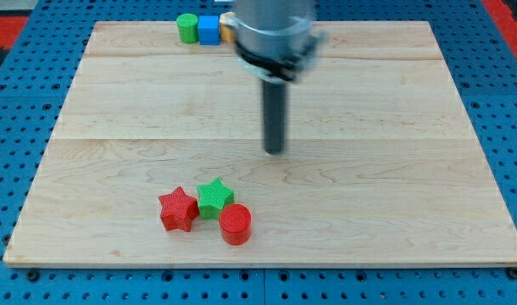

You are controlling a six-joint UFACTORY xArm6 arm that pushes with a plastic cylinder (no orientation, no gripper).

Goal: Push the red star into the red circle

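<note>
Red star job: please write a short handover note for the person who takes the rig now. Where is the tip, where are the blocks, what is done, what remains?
My tip rests on the bare board, touching no block, above and to the view's right of the lower cluster.
The red star sits near the view's bottom, left of the red circle. The green star stands between and just above them, close to both.
A green cylinder and a blue cube lie at the board's top edge.
Done: nothing evident; star and circle are still apart.
Left: probably bring the tip round to the star's left and push it rightward into the circle.
</note>
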